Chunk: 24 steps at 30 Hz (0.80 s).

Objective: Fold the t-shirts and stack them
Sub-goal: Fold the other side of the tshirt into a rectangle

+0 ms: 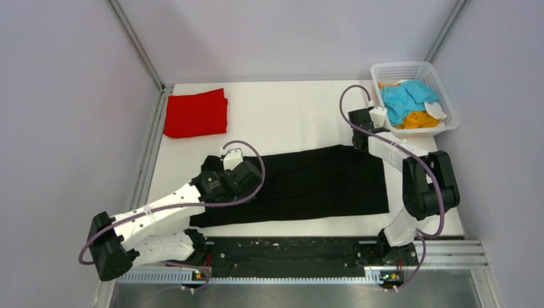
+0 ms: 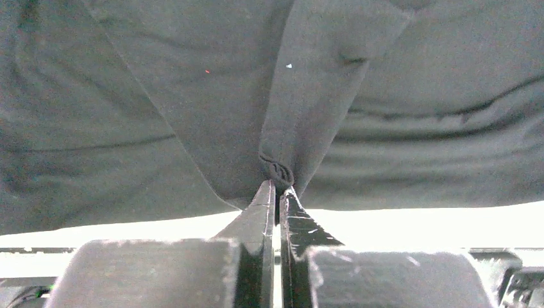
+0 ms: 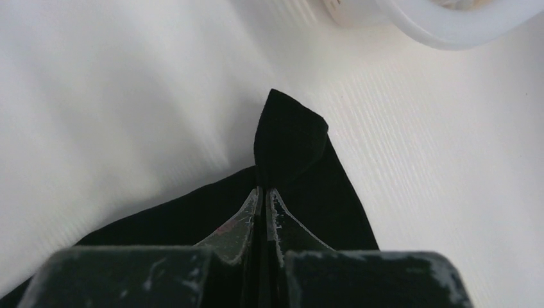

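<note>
Overhead, the folded red t-shirt [image 1: 195,113] lies in the far left corner of the surface [image 1: 289,115]. Only the left wrist view shows the left tool [image 2: 277,192] clenched on a small bunched fold of the black t-shirt [image 1: 321,183], probably at its left end. The shirt is spread across the near half, its front edge close to the surface's front edge, with bare room beyond its far edge. The right wrist view shows the right tool [image 3: 264,196] pinching a peaked corner. The basket [image 1: 442,90], far right, holds the light blue t-shirt [image 1: 405,97] and the orange t-shirt [image 1: 417,119].
</note>
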{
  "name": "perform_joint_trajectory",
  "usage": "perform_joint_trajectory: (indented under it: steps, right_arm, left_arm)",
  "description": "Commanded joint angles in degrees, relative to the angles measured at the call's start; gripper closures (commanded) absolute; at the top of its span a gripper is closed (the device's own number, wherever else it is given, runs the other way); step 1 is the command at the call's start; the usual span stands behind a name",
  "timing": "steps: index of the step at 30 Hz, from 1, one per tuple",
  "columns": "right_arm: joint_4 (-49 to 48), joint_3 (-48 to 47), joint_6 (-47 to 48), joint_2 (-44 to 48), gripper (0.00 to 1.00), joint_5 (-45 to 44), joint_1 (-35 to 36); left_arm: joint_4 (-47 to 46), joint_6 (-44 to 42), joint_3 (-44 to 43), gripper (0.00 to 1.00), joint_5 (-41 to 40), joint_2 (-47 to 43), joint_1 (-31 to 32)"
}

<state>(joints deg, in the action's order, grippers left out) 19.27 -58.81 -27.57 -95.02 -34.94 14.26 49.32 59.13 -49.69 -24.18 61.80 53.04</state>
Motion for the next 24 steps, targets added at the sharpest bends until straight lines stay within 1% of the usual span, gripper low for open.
perform_joint_trajectory:
  steps: [1, 2, 4, 5, 6, 7, 8, 9, 11, 13, 14, 16, 18, 21, 23, 24]
  right_arm:
    - [0.87, 2.12, -0.57, 4.2, 0.89, -3.24, 0.7]
    - [1.61, 2.81, -0.9, 4.94, 0.85, -3.98, 0.72]
    - [4.04, 4.21, -2.36, 6.85, 0.7, -8.01, 0.75]
    - [6.34, 4.92, -4.25, 8.42, 0.65, -10.03, 0.74]
    - [8.62, 5.58, -6.19, 9.92, 0.61, -12.42, 0.76]
    - [10.87, 6.44, -8.34, 11.45, 0.58, -14.7, 0.75]
    - [12.86, 7.36, -10.92, 13.04, 0.53, -17.41, 0.72]
    - [14.68, 8.47, -13.19, 14.61, 0.47, -19.59, 0.72]
    - [16.79, 10.36, -16.36, 17.23, 0.34, -21.93, 0.71]
    - [18.44, 10.96, -18.86, 19.03, 0.22, -22.18, 0.7]
    - [19.28, 10.9, -19.44, 19.85, 0.19, -21.83, 0.75]
    - [21.92, 10.49, -21.64, 21.39, 0.05, -21.67, 0.72]
    - [21.41, 10.66, -19.58, 23.09, 0.04, -19.67, 0.7]
    - [16.88, 12.15, -12.15, 26.24, 0.04, -13.21, 0.76]
    - [13.34, 14.12, -8.64, 29.36, 0.04, -8.31, 0.76]
    - [11.55, 15.35, -7.4, 30.75, 0.04, -5.01, 0.76]
  left_arm:
    - [-2.51, 1.17, 3.41, 0.89, 4.84, 0.89, 2.62]
    - [-2.76, 0.6, 4.32, 0.81, 6.03, 0.99, 3.01]
    - [-1.77, -0.05, 5.39, 0.6, 7.1, 0.57, 3.44]
    - [-0.99, -0.16, 5.76, 0.52, 7.32, -0.26, 3.59]
    - [-0.76, -0.58, 6.26, 0.47, 7.72, -1.26, 3.65]
    - [-0.88, -1.12, 6.65, 0.39, 8.16, -2.52, 3.72]
    - [-1.44, -1.89, 7.02, 0.13, 8.57, -3.89, 3.71]
    - [-2.35, -2.74, 7.32, 0.02, 8.68, -5.24, 3.72]
    - [-5.22, -4.22, 7.95, 0.01, 7.49, -7.4, 3.69]
    - [-10.95, -5.75, 8.98, 0.01, 4.25, -7.57, 3.34]
    - [-12.76, -6.12, 9.0, 0.01, 2.71, -6.85, 3.07]
    - [-15.35, -6.63, 7.88, 0.01, 1.15, -4.23, 1.67]
    - [-18.19, -7.6, 6.72, 0.01, 1.4, -0.35, -0.4]
    - [-22.16, -9.9, 5.81, 0.01, 4.29, 6.87, -5.76]
    - [-25.01, -11.22, 4.99, 0.01, 9.31, 12.38, -10.47]
    - [-26.42, -11.89, 4.31, 0.01, 12.05, 15.16, -11.82]
